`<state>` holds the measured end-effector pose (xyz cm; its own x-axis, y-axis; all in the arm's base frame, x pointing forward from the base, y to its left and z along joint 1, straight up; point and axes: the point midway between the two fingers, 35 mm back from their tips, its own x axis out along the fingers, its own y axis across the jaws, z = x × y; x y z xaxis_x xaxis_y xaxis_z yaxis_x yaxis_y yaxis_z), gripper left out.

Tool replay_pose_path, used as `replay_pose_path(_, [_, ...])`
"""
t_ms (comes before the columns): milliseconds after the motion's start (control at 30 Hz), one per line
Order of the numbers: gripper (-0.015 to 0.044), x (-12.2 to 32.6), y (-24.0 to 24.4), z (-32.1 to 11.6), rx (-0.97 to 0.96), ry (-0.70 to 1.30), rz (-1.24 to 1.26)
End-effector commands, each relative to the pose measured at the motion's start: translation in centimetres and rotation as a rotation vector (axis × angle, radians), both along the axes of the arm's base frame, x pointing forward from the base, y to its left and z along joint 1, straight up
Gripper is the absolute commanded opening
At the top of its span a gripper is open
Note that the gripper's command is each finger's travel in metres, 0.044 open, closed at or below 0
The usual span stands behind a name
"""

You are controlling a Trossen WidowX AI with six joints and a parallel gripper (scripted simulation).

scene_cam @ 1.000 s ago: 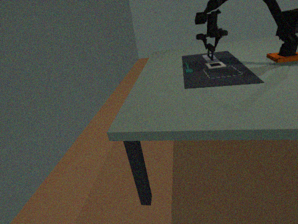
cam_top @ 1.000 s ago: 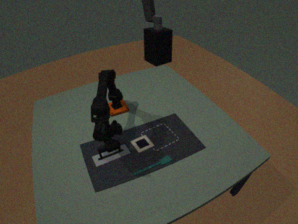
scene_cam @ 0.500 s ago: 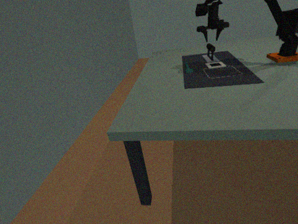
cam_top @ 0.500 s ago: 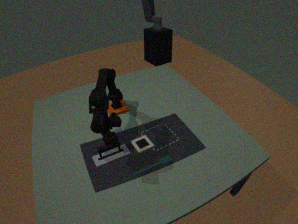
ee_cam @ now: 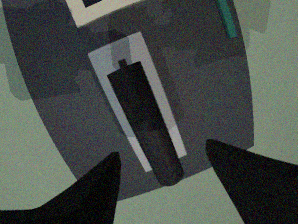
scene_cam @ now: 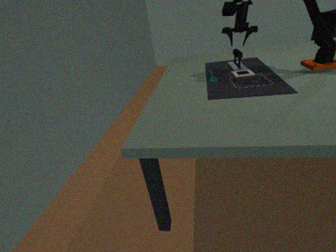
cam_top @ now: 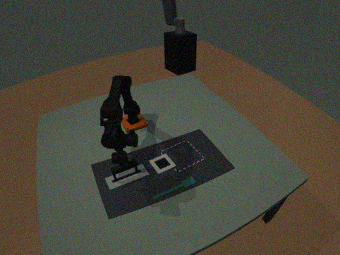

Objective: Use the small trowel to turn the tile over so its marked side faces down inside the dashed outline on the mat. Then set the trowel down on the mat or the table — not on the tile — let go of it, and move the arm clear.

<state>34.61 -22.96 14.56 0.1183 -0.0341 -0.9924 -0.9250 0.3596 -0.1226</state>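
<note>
Tbl. (cam_top: 70,148) (scene_cam: 174,122) (ee_cam: 275,100): carries all work items. Arm (cam_top: 111,116) (scene_cam: 324,31) reaches over the mat's far end; wrist points down, approx. in line w/ the tool, so the fingers can straddle its handle.

Mat (cam_top: 123,202) (scene_cam: 223,94) (ee_cam: 215,95): flat, bears tool, tile & target. Trowel (cam_top: 113,184) (scene_cam: 238,53) (ee_cam: 130,95) (judged to be the pale, flat-bladed tool w/ raised blk. handle): blade down on mat, handle uppermost for a grip from above. Dashed outline (cam_top: 204,158) (scene_cam: 255,85): target area, on the tile's side away from the trowel. Teal tool (cam_top: 189,182) (scene_cam: 213,79) (ee_cam: 228,20): lies near the mat edge, apart from the gripper; prob. not req'd.

Tile (cam_top: 155,168) (scene_cam: 243,73) (ee_cam: 95,14): flat, between trowel & outline, apparently overlapping the outline's near side. Dk. square shows on top, prob. the marked face; turn-over not yet done.

Gripper (cam_top: 121,163) (scene_cam: 238,45) (ee_cam: 164,152): jaws well apart, short of full width; nothing held. Ext. view: tips above the handle, no contact seen. Next, prob.: align w/ handle, lower, close. Caution: handle is skewed to the fingers in wrist view; a misaligned descent could knock it or twist the blade.
</note>
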Motion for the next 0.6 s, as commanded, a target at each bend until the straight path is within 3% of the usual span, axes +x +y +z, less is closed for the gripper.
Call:
replay_pose_path(0, [0.0300, 0.12, 0.00, 0.01, 0.019, -0.053, -0.144])
replay_pose_path(567, [0.0300, 0.02, -0.41, -0.92, 0.143, -0.220, -0.684])
